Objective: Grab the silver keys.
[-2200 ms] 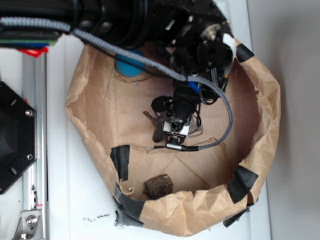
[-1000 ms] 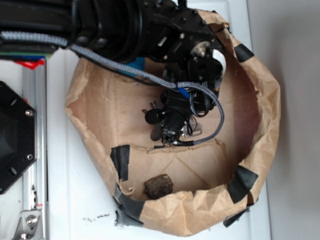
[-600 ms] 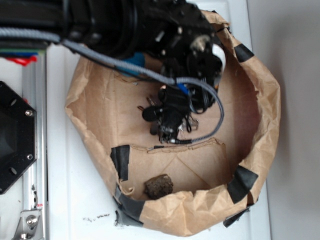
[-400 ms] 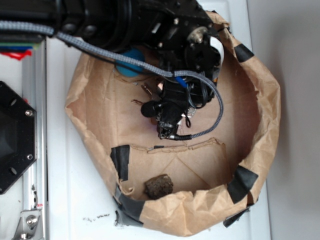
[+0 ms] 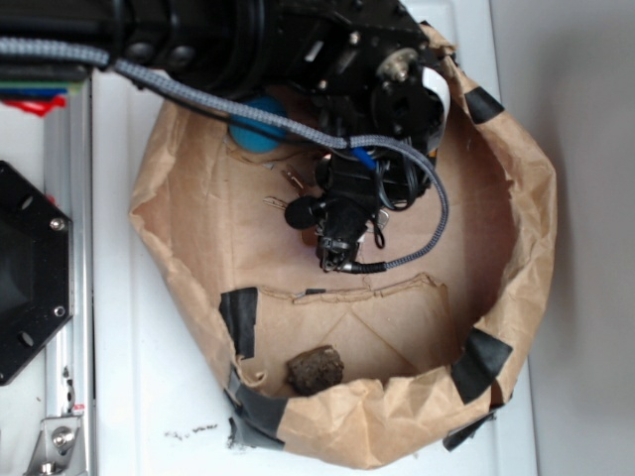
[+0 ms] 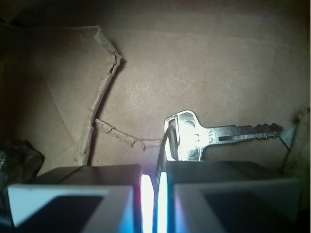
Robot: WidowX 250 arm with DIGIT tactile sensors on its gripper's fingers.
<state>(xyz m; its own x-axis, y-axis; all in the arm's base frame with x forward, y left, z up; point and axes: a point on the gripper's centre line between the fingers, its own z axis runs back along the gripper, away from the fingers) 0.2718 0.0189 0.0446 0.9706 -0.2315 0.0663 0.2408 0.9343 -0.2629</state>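
My gripper (image 5: 333, 241) hangs inside the brown paper bag (image 5: 198, 228), with the black arm above it. In the wrist view the two jaws (image 6: 154, 180) are nearly closed on a thin wire ring. One silver key (image 6: 194, 138) of the silver keys lies on that ring, just beyond the fingertips and on the bag floor. In the exterior view only a few key tips (image 5: 288, 180) and a ring (image 5: 378, 238) show around the gripper. The rest of the bunch is hidden by the arm.
A blue ball (image 5: 254, 125) lies at the back of the bag, partly under the arm. A dark rock (image 5: 316, 369) sits near the bag's front wall and also shows in the wrist view (image 6: 17, 160). A torn cardboard flap (image 5: 367, 297) lies on the bag floor.
The gripper closed on the keys and drew up and back toward the blue ball. The bunch still rests on the bag floor, with its ring between the jaws.
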